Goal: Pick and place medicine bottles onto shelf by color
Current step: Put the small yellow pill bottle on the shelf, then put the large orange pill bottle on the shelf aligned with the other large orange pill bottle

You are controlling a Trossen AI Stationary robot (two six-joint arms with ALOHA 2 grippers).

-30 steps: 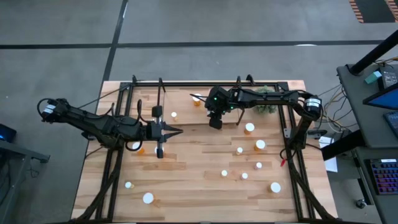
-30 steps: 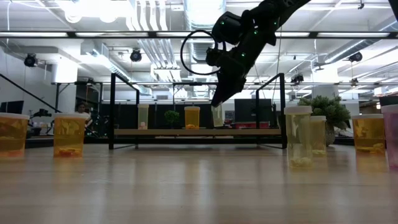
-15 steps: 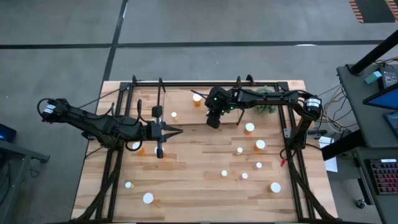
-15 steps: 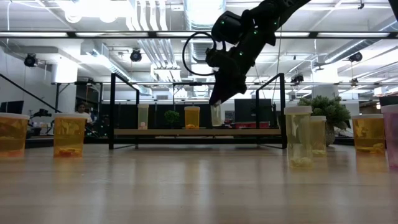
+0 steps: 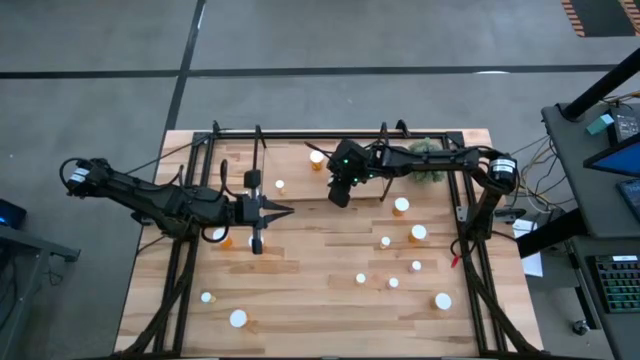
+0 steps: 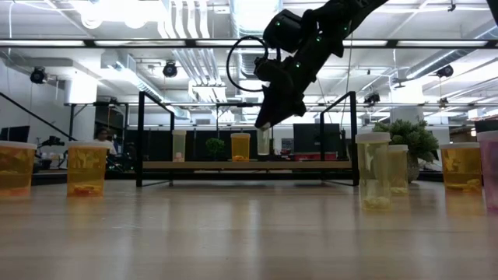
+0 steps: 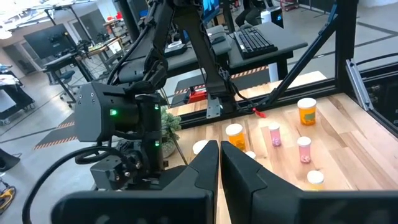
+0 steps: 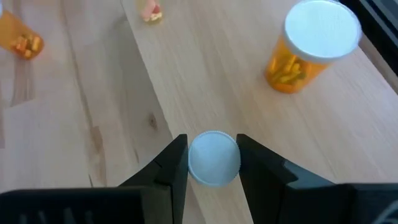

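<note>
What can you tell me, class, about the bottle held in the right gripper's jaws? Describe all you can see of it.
The held bottle is small, with a round white cap facing the wrist camera. The right gripper clamps it between dark jaws, one on each side. In the low view it hangs upright, pale and translucent, over the shelf, beside an orange bottle. Whether it touches the board is unclear.

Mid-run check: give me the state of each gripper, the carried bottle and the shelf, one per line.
Right gripper: fingers shut on a white-capped bottle, held above the shelf.
Left gripper: fingers shut, holding nothing, over the table's left half.
Shelf: an orange bottle stands upright on it.
</note>
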